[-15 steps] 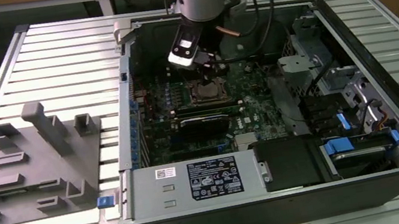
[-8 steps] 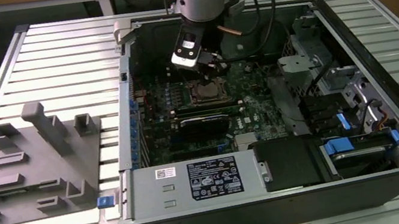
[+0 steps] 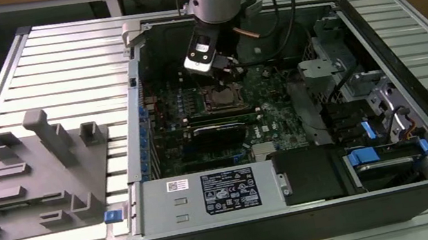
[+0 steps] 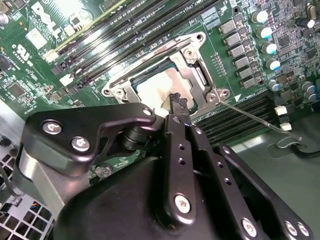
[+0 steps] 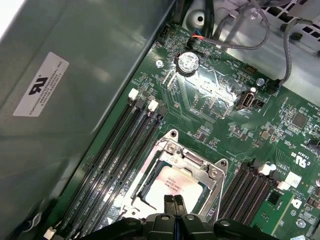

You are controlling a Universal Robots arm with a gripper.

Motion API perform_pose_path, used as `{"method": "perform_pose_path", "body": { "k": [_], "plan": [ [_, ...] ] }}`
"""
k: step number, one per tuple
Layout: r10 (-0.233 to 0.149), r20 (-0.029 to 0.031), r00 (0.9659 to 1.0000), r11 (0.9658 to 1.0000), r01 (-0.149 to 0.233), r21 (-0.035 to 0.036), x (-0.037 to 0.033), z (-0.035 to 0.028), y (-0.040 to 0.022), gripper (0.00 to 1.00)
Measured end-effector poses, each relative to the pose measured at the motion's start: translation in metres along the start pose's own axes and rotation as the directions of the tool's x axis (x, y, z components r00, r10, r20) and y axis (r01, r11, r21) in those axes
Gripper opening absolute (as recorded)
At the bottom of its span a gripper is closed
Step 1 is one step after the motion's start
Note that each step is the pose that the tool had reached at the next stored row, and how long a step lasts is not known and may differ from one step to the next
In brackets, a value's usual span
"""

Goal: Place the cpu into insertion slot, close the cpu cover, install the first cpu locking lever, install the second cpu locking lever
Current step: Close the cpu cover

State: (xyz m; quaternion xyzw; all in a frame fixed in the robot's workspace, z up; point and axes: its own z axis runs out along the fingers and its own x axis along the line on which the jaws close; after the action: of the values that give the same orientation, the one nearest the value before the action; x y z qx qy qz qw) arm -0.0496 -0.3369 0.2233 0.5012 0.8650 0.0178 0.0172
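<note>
A slatted, silvery metal table (image 3: pixel 56 61) carries everything here. An open computer case (image 3: pixel 301 226) lies on its side across the middle and the exterior view's right of the tabletop, its inside facing up. Near it, toward the exterior view's left, a grey moulded fixture (image 3: pixel 37 182) with upright posts rests on the slats.

The gripper (image 3: pixel 226 71) hangs over the insertion slot (image 3: pixel 223 99); case (image 3: pixel 301 226) open.

In the second wrist view my gripper (image 4: pixel 176 103) hides the near edge of the cpu (image 4: pixel 154 88) and the cpu cover (image 4: pixel 193 74); in the exterior view the insertion slot (image 3: pixel 223 99) is too small to judge.
</note>
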Motion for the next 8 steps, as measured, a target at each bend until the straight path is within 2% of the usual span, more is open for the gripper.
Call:
{"method": "perform_pose_path", "body": {
  "k": [5,8],
  "plan": [
    [-0.057,-0.0026,0.9984,0.9984,0.057,-0.0007,0.0000,0.0002,0.0000,0.11],
    [-0.061,-0.0029,0.9981,0.9981,0.061,-0.0009,0.0000,0.0002,0.0000,0.11]
  ]
}}
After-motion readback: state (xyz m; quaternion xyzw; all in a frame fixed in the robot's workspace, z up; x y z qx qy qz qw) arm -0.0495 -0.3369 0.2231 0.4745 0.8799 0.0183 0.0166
